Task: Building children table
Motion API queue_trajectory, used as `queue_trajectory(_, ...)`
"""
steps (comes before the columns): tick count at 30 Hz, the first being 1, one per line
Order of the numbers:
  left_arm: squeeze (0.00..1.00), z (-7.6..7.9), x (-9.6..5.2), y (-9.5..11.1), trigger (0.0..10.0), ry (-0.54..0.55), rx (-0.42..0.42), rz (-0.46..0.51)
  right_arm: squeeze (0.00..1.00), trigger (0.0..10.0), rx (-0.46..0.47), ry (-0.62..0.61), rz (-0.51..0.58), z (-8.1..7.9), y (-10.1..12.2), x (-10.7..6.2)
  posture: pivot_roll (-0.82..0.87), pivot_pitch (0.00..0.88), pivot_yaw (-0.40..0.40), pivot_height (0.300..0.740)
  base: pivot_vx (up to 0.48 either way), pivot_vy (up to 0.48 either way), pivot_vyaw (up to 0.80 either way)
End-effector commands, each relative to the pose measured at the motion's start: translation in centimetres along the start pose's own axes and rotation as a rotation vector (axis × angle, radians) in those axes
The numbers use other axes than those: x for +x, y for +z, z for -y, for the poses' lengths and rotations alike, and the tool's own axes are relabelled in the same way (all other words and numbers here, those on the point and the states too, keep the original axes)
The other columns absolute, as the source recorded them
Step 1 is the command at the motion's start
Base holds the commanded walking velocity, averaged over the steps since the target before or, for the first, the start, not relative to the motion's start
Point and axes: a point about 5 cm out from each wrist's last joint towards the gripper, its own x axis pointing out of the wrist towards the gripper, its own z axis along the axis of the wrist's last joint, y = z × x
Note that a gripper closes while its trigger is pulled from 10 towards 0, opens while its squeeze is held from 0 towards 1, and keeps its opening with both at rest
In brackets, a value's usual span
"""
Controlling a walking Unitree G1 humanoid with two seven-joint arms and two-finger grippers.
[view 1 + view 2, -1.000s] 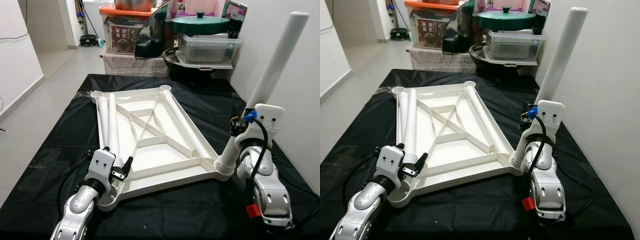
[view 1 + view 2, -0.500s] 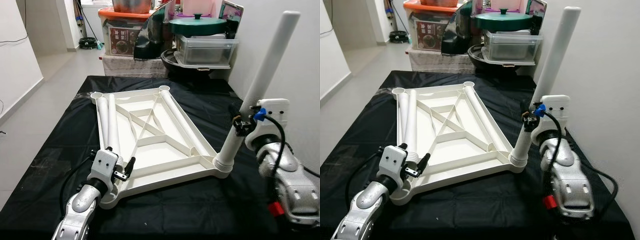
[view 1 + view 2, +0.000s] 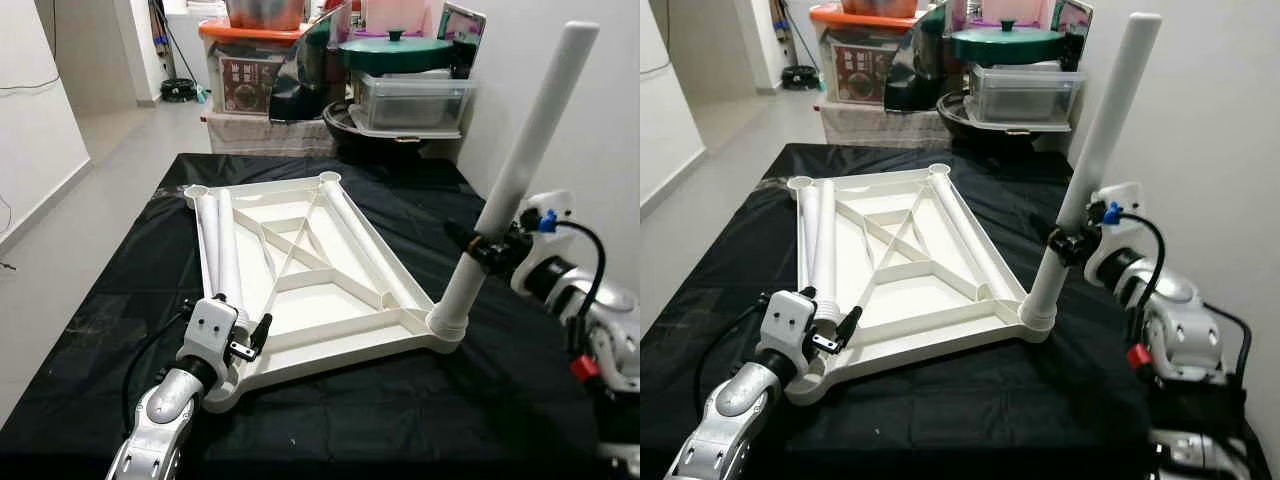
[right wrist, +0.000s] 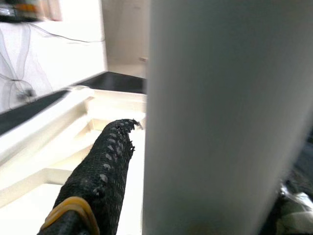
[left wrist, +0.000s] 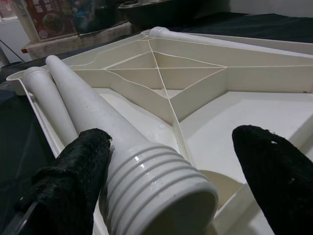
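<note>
White plastic makes up the upturned tabletop (image 3: 300,300), which lies underside-up on a black cloth (image 3: 120,300) spread over the work surface, its ribs forming a cross inside the frame. One leg (image 3: 520,170) stands seated in the near right corner socket (image 3: 447,325), leaning away from the tabletop toward the wall. The right gripper (image 3: 482,250) is open around this standing leg a little above the socket, with a gap between one black finger and the tube. Two more legs (image 3: 215,235) lie side by side along the left edge of the tabletop, and another leg (image 3: 365,240) lies along the right inner edge. The left gripper (image 3: 240,335) is at the near left corner, its fingers (image 5: 73,176) spread wide on either side of the ribbed threaded end (image 5: 156,191) of one lying leg; one finger touches the leg's side, the other stands apart from it over the tabletop's recess. The near left corner socket (image 5: 222,181) sits just beyond that threaded end. Behind the cloth, against the back wall, stand a clear plastic container (image 3: 410,100) under a green lidded pot (image 3: 400,48), and a box with an orange lid (image 3: 250,65). A pale tiled floor (image 3: 110,140) runs off to the left.
</note>
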Motion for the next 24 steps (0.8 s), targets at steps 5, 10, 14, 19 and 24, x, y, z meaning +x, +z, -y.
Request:
queue_trajectory(5, 0.0, 0.1, -0.2, 0.0, 10.0, 0.001, -0.003, 0.006, 0.0, 0.0, 0.012, 0.049, -0.015, 0.7, -0.8, 0.2, 0.05, 0.0, -0.078, 0.74, 0.0, 0.0, 0.0)
queue_trajectory(10, 0.0, 0.0, -0.3, -0.1, 10.0, 0.005, -0.003, 0.005, 0.0, 0.0, 0.024, 0.074, -0.019, 0.6, -1.2, 0.1, 0.05, 0.0, -0.081, 0.74, 0.0, 0.0, 0.0)
queue_trajectory(14, 0.0, 0.1, -0.4, -0.1, 10.0, 0.003, -0.002, 0.002, 0.0, 0.0, 0.034, 0.078, -0.029, 0.6, -1.8, 0.1, 0.04, 0.0, -0.08, 0.74, 0.0, 0.0, 0.0)
queue_trajectory(19, 0.0, 0.2, -0.3, -0.1, 10.0, 0.003, -0.003, 0.004, 0.0, 0.0, 0.054, -0.113, -0.11, 1.0, -3.7, 0.5, 0.04, 0.0, -0.083, 0.74, 0.0, 0.0, 0.0)
queue_trajectory(24, 0.0, 0.3, -0.4, -0.2, 10.0, 0.005, -0.008, 0.003, 0.0, 0.0, 0.108, -0.473, -0.13, -1.5, -5.8, 0.8, 0.04, 0.0, -0.082, 0.74, 0.0, 0.0, 0.0)
